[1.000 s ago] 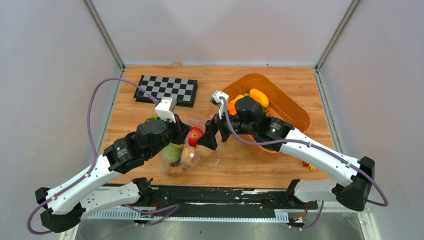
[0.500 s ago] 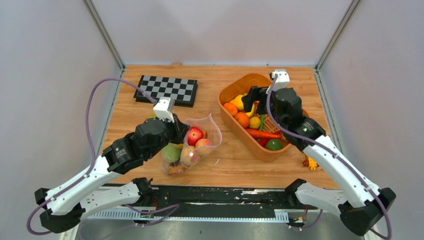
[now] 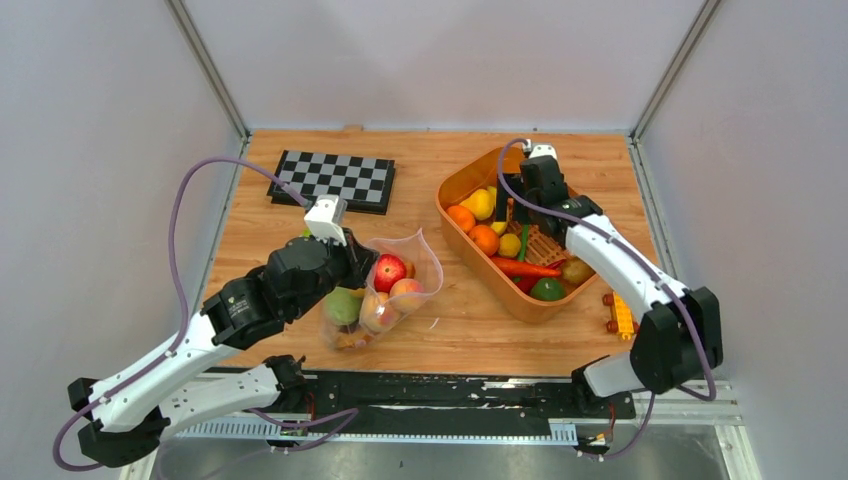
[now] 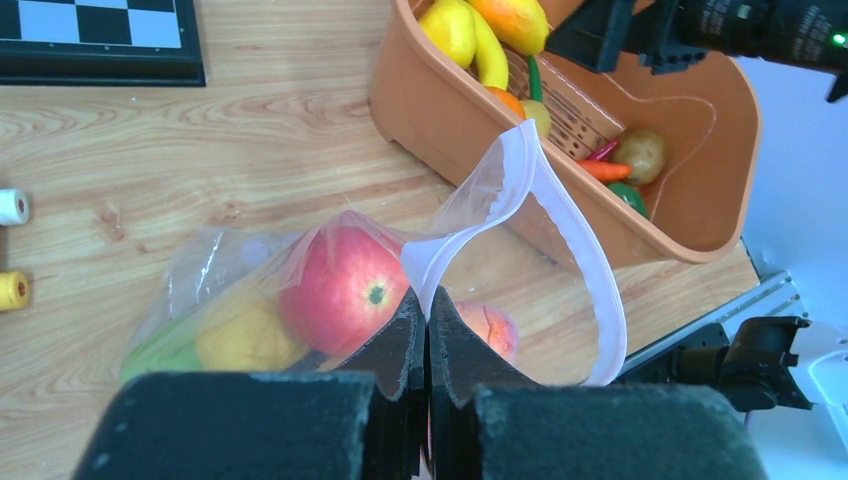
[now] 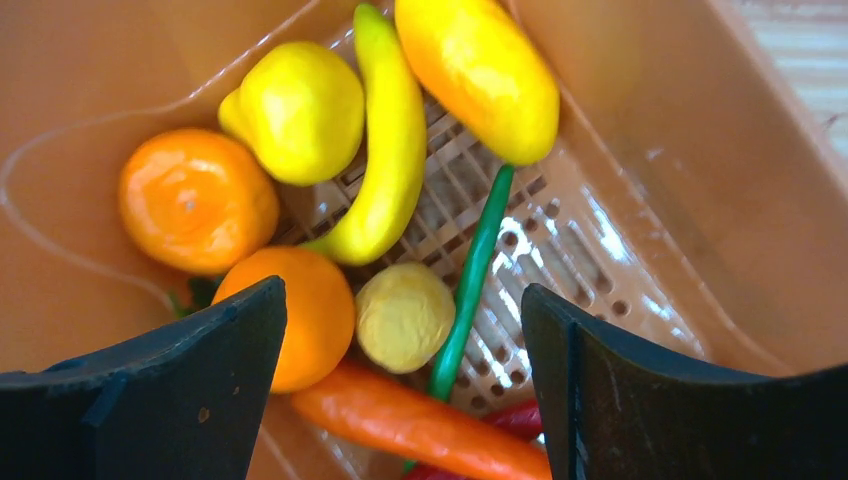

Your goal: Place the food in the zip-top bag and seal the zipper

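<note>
The clear zip-top bag [image 3: 425,262] lies in front of the left arm with its mouth gaping towards the right. Inside it are a red apple [image 4: 345,290], a peach [image 4: 492,327], a yellow fruit [image 4: 245,340] and a green fruit [image 3: 343,305]. My left gripper [image 4: 427,318] is shut on the near lip of the mouth, and the whitish zipper [image 4: 590,270] loops away from it. My right gripper [image 5: 400,300] hangs open over the orange tub [image 3: 590,225], nothing between its fingers. Below it lie a small yellow ball [image 5: 405,318], oranges [image 5: 197,198], a banana [image 5: 390,150] and a carrot [image 5: 400,420].
A checkerboard [image 3: 333,180] lies at the back left. A small wheeled block toy [image 3: 620,315] sits right of the tub. Two thread spools [image 4: 12,290] rest on the wood left of the bag. The black rail [image 3: 440,392] runs along the near edge.
My right gripper has left the bag's mouth and swung right and back to hover inside the tub. The bag's mouth now stands free on that side. The left gripper has kept its hold.
</note>
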`<act>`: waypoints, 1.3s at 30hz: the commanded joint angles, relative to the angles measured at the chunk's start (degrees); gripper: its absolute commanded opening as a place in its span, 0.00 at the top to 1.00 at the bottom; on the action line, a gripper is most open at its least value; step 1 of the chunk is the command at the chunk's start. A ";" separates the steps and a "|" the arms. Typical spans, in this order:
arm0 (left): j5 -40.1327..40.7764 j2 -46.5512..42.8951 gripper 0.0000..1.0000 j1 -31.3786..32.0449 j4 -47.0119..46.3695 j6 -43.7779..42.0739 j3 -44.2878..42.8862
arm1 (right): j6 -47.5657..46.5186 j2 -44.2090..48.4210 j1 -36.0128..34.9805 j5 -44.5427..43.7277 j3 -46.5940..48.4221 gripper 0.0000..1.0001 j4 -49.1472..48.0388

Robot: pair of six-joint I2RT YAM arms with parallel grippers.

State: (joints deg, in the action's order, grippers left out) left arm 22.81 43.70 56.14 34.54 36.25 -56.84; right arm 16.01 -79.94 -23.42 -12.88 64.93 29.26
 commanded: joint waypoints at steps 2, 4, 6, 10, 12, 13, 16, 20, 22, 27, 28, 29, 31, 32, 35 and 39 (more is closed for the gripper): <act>-0.89 -0.56 0.97 0.02 -3.15 0.77 -0.55 | -13.53 -6.60 0.57 -5.83 5.94 0.19 -8.20; -1.33 -0.52 0.97 -0.05 -2.79 0.68 -0.76 | -21.35 -9.70 0.67 -4.95 9.30 0.21 -7.03; -1.37 -0.73 0.97 -0.03 -2.15 0.67 -0.83 | -27.14 -12.93 1.01 -4.86 11.66 0.26 -5.79; -0.84 -1.81 0.97 0.02 -2.30 0.88 0.14 | -35.07 -19.11 2.66 -1.88 16.84 0.28 -2.91; -0.86 -1.94 0.97 -0.05 -2.37 1.00 0.33 | -38.02 -21.49 2.87 -2.71 17.89 0.28 -3.17; -0.92 -1.84 0.97 0.01 -2.39 0.99 0.40 | -39.46 -22.46 3.05 -3.37 17.95 0.29 -3.43; -1.10 -1.73 0.97 0.02 -2.25 0.78 0.09 | -43.20 -24.49 3.97 -2.25 18.14 0.29 -3.88; -1.06 -1.69 0.97 0.02 -2.13 0.55 0.02 | -46.22 -25.32 5.30 -0.10 16.68 0.30 -6.77; -1.00 -1.76 0.97 0.00 -1.99 0.57 0.04 | -47.40 -25.92 5.64 0.15 16.20 0.31 -7.68; -1.01 -1.57 0.97 -0.02 -2.06 0.64 0.00 | -47.41 -28.61 6.28 1.47 15.28 0.35 -8.34; -1.01 -1.52 0.97 -0.03 -2.10 0.62 -0.02 | -47.20 -29.15 6.28 1.74 15.08 0.36 -8.26; -1.13 -1.48 0.97 0.02 -2.08 0.50 -0.07 | -46.98 -29.62 6.28 1.97 14.78 0.36 -8.16; -1.12 -1.43 0.97 0.02 -2.10 0.41 -0.11 | -46.61 -30.28 6.28 2.85 14.35 0.37 -7.86; -1.10 -1.48 0.97 -0.02 -2.05 0.42 -0.05 | -46.39 -30.44 6.29 3.12 13.94 0.37 -8.13; -1.32 -1.38 0.97 -0.01 -2.04 0.54 -0.02 | -44.94 -30.42 6.33 3.58 13.18 0.42 -7.93; -1.47 -1.25 0.97 0.00 -2.24 0.47 0.08 | -41.78 -29.23 6.12 2.51 12.46 0.58 -7.59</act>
State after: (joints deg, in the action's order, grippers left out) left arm 21.56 42.61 56.14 34.59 36.36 -56.18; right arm -29.56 -110.21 -17.43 -11.42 78.67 21.61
